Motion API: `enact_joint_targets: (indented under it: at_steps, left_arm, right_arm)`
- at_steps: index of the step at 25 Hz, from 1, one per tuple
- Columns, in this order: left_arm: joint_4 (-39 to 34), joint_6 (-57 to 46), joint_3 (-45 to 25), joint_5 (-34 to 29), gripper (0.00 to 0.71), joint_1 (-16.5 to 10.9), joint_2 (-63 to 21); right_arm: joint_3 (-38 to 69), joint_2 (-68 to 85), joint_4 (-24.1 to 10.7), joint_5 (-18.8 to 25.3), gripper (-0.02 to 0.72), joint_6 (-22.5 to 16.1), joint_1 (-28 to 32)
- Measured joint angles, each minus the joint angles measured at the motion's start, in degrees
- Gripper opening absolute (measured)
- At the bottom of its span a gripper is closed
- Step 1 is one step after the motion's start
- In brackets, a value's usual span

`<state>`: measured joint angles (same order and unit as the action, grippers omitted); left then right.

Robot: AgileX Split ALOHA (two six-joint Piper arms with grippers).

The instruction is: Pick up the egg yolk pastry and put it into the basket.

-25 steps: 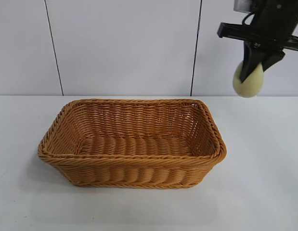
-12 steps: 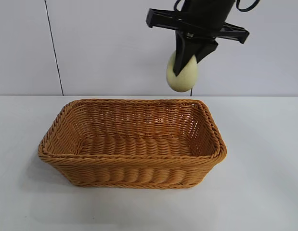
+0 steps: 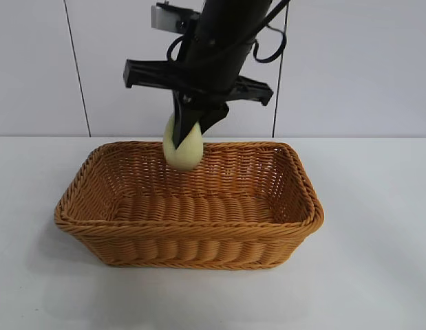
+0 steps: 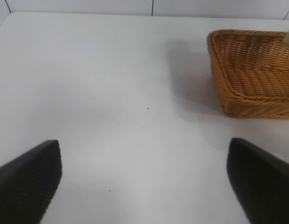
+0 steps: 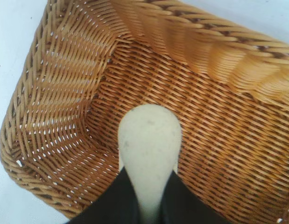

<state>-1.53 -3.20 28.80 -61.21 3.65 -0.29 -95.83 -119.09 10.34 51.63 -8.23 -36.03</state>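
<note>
Pastry first: your right gripper (image 3: pixel 188 130) is pinching the egg yolk pastry (image 3: pixel 183 148) between its dark fingers (image 3: pixel 185 118), and the pastry hangs clear of everything else. In the exterior view you have it over the basket (image 3: pixel 188 237), toward the far wall and a little left of the middle, with its lower edge dipping just below the line of the far braided rim. It touches neither the weave nor the rim.

From your right wrist view, the egg yolk pastry (image 5: pixel 149 144) sits edge-on in the grip, its pale rounded end pointing down at the basket floor (image 5: pixel 219 140), and the two fingers (image 5: pixel 111 200) clamp it from either side. You are looking straight into the basket there, with one inner corner and the sloping woven walls around the pastry.

The basket rests on the white table (image 3: pixel 378 206), long side facing the exterior camera, upright and level.

Your left gripper (image 4: pixel 144 182) is off to the side and does not show in the exterior view. In its own wrist view the two dark fingers (image 4: pixel 27 182) stand spread wide apart with bare table (image 4: pixel 111 93) between them, holding nothing. One end of the basket (image 4: pixel 256 79) is visible from there, well apart from that gripper.
</note>
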Motion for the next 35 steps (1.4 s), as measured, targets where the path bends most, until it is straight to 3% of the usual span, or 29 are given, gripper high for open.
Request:
enact_joint_targets:
  at_steps: [4, 12, 14, 18, 21, 28, 35]
  left_arm:
    - [0.00, 0.00, 0.00, 0.00, 0.689, 0.00, 0.00]
    - [0.00, 0.00, 0.00, 0.00, 0.689, 0.00, 0.00]
    - [0.00, 0.00, 0.00, 0.00, 0.689, 0.00, 0.00]
    - [0.00, 0.00, 0.00, 0.00, 0.689, 0.00, 0.00]
    - [0.00, 0.00, 0.00, 0.00, 0.689, 0.00, 0.00]
    - [0.00, 0.00, 0.00, 0.00, 0.689, 0.00, 0.00]
    - [0.00, 0.00, 0.00, 0.00, 0.689, 0.00, 0.00]
  right_arm:
    - [0.00, -4.21, 0.12, -2.38, 0.036, -0.14, -0.17]
    - [0.00, -8.14, 0.89, -2.87, 0.046, -0.62, -0.17]
    - [0.00, -8.14, 1.25, -2.82, 0.106, -0.62, -0.17]
    - [0.00, -8.08, 1.60, -1.96, 0.378, -0.62, -0.17]
    - [-0.25, -6.95, 1.36, -1.43, 0.520, -0.62, -0.17]
    - [-7.81, -4.55, -5.23, 7.60, 0.614, -2.78, -0.17]
    - [-16.87, -4.37, -8.61, 13.22, 0.624, -3.66, 0.09]
